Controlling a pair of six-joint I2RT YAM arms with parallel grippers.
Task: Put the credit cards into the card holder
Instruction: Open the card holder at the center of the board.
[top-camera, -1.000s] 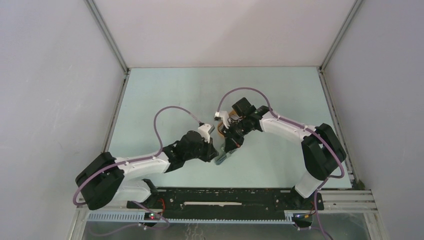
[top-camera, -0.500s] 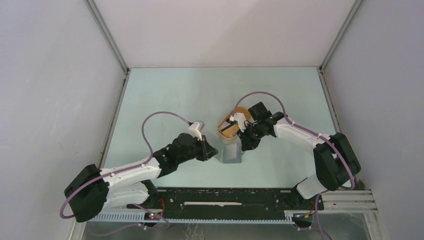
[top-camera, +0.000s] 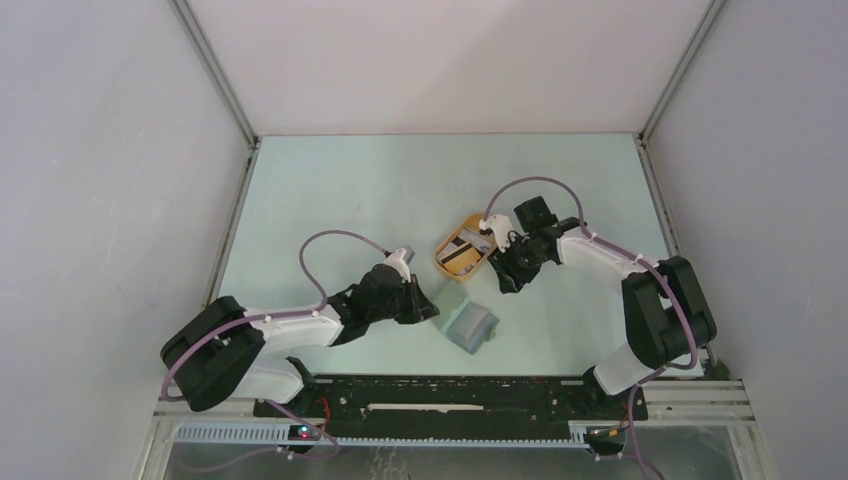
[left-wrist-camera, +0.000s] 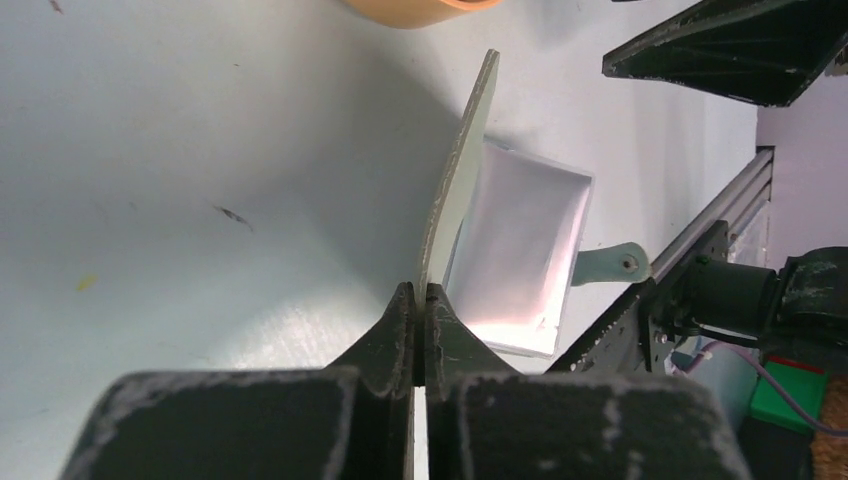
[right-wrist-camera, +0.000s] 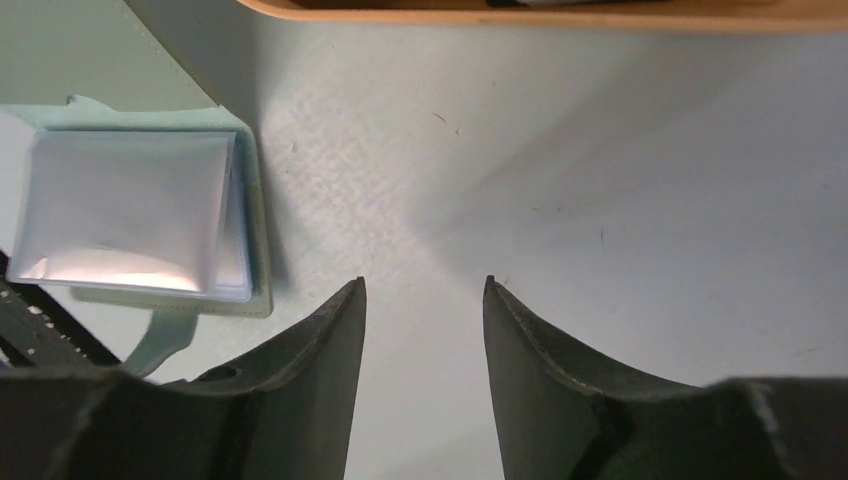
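The grey-green card holder (top-camera: 468, 323) lies opened on the table near the front. My left gripper (top-camera: 434, 312) is shut on its thin cover flap (left-wrist-camera: 457, 185), which stands on edge between the fingertips (left-wrist-camera: 405, 310). Beside the flap is the holder's pale glossy pocket (left-wrist-camera: 520, 245) and its snap tab (left-wrist-camera: 610, 264). My right gripper (top-camera: 503, 281) hangs open and empty over bare table, its fingers (right-wrist-camera: 345, 320) just right of the holder (right-wrist-camera: 130, 210). The credit cards (top-camera: 462, 250), dark and tan, lie in the orange tray.
The orange oval tray (top-camera: 441, 263) sits just behind the card holder, its rim (right-wrist-camera: 560, 14) at the top of the right wrist view. The black rail (top-camera: 450, 395) runs along the table's front edge, close to the holder.
The right gripper has opened, let go of the card holder and drawn back to the right. The holder has come down and fallen open, the left gripper still pinching its flap.
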